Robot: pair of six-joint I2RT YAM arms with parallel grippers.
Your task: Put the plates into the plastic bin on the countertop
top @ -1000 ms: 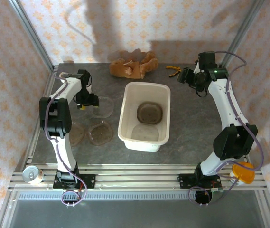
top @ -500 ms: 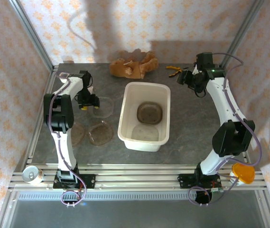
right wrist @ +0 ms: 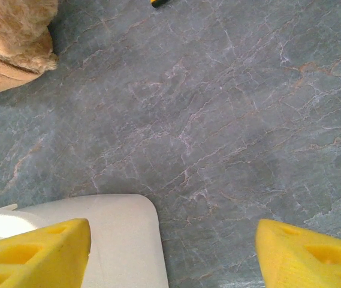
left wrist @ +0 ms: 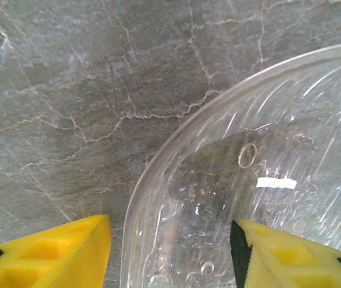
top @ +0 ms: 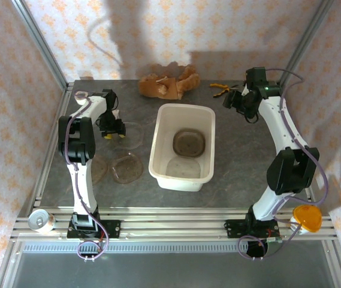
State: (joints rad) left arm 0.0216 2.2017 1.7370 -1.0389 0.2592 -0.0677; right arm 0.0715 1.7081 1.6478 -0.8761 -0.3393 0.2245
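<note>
Swinging its elbow inward since a second ago, the left arm is settling the left end effector (top: 111, 128) at the left edge of a clear plate (top: 132, 134). That plate is lying on the surface (top: 242, 156) just left of the plastic bin (top: 185, 107). The right arm is drifting slightly back.

Seen from the left wrist, the fingers (left wrist: 50, 255) are standing apart astride the plate's rim. One is resting outside over the stone and one inside the dish, so nothing is being pinched yet. Going for the edge is probably the only way of lifting so thin a plate.

The right end effector (right wrist: 173, 240) is hanging released, holding nothing, just right of the bin's far right corner, seemingly waiting out of the way.

Two plates (top: 189, 143) are already lying in the bin, and two more (top: 126, 167) are waiting near the left arm. A plush toy (top: 167, 83) and pliers (top: 219, 87) are sitting behind, close together. The bin's wall is standing between the plate and its destination.
</note>
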